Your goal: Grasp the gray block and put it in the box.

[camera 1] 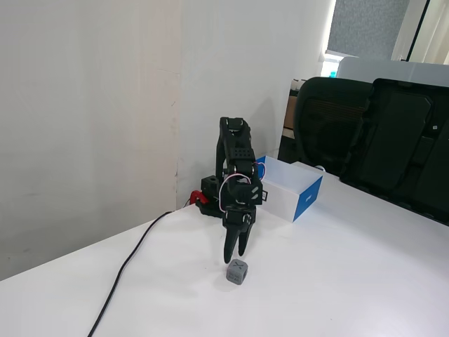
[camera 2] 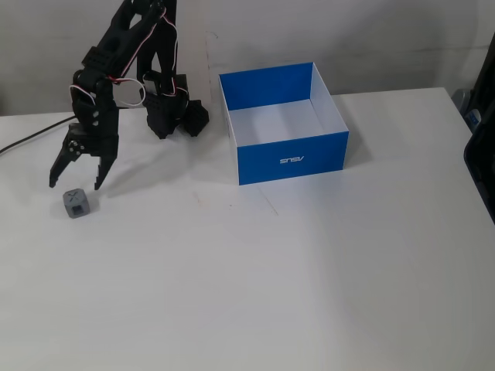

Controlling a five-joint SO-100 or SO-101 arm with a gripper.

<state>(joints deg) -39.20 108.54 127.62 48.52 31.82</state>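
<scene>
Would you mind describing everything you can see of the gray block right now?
The gray block is a small cube with rounded corners, matte and plastic-looking, with dark engraved marks on its faces, including an X-like mark on top. It sits flat on the white table, far left of the box in that fixed view. The open gripper hangs just above it, and nothing but the table touches it.
</scene>
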